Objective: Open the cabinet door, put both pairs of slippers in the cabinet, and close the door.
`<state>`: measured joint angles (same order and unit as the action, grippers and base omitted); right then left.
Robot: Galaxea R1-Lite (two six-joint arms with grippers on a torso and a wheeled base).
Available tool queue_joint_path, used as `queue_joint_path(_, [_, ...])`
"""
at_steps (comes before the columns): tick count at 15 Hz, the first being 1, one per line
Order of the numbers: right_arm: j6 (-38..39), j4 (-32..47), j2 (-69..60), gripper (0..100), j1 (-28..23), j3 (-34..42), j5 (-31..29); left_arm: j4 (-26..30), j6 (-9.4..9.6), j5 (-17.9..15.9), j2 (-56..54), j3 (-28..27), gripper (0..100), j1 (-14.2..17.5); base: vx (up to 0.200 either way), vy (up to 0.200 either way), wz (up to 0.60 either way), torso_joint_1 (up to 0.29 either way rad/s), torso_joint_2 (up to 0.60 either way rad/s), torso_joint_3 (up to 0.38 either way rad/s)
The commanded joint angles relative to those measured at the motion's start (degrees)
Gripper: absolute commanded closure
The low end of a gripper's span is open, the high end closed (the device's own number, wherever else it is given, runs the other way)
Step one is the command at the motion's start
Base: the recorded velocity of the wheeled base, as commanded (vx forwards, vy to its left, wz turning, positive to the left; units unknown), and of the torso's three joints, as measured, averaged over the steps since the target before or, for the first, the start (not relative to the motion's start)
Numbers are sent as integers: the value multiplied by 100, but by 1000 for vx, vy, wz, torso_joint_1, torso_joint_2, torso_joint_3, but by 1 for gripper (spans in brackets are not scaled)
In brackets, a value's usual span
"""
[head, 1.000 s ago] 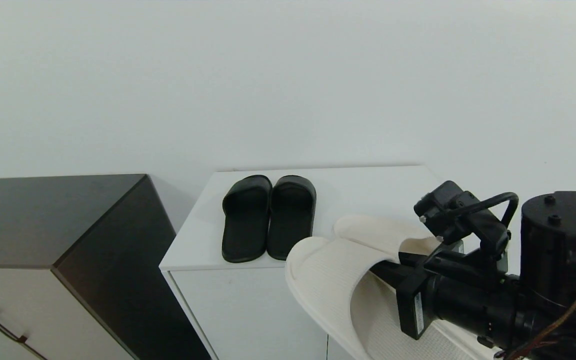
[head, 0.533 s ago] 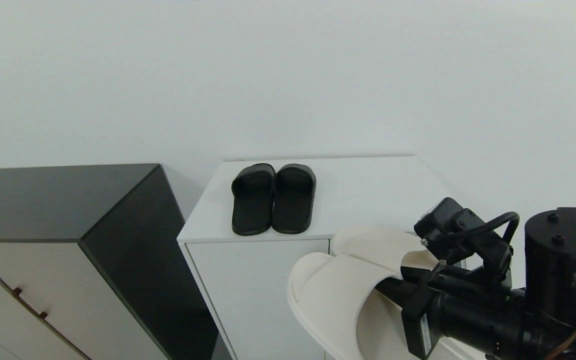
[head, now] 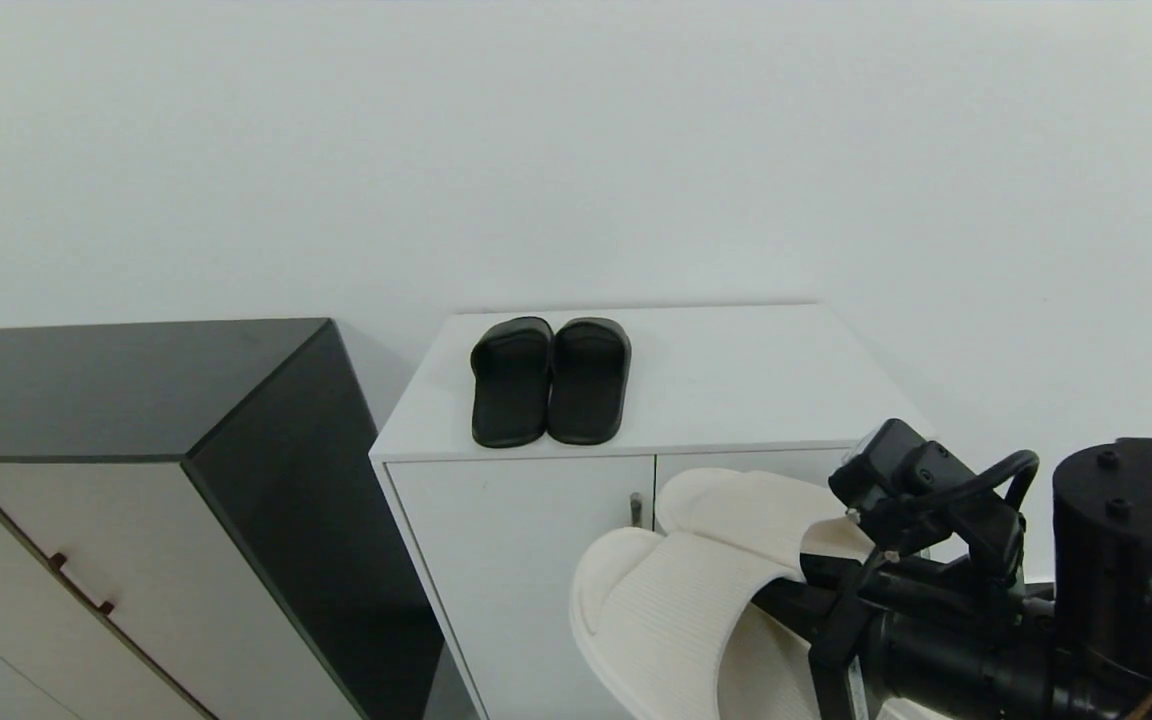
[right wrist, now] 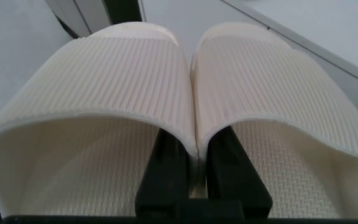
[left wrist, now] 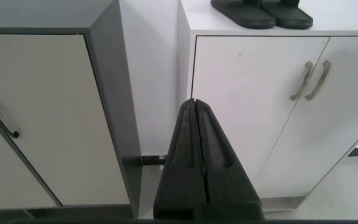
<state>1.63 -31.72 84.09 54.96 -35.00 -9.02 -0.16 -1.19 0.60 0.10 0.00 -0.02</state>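
A pair of black slippers [head: 548,380] lies side by side on top of the white cabinet [head: 736,370], whose two doors are closed. Their paired handles [left wrist: 311,79] meet at the middle seam. My right gripper [head: 786,590] is shut on a pair of white ribbed slippers [head: 676,600], one finger inside each, pinching the inner walls together [right wrist: 194,146]. It holds them in the air in front of the cabinet doors. My left gripper [left wrist: 195,109] is shut and empty, low and facing the cabinet front, left of the handles.
A dark-topped cabinet [head: 136,390] with pale doors and a dark handle [left wrist: 2,119] stands close to the left of the white one, with a narrow gap between them. A white wall is behind both.
The head view has shifted, so the white cabinet's front and door handle now show. The white slippers in my right gripper are still in front of the cabinet.
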Motion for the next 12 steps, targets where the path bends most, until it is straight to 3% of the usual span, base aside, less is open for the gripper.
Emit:
queue_joint_path(1, [4, -1, 28, 100, -2, 2, -3, -2, -4, 2, -1, 0, 100, 2, 0, 0, 0, 0, 0, 0])
queue_joint_path(8, [-5, -10, 55, 100, -20, 28, 50, -2, -4, 2, -1, 0, 100, 2, 0, 0, 0, 0, 0, 0])
queue_joint_path(12, [4, -10, 46, 100, -11, 72, 111, -2, 5, 37, -1, 0, 100, 2, 0, 0, 0, -144, 349, 200])
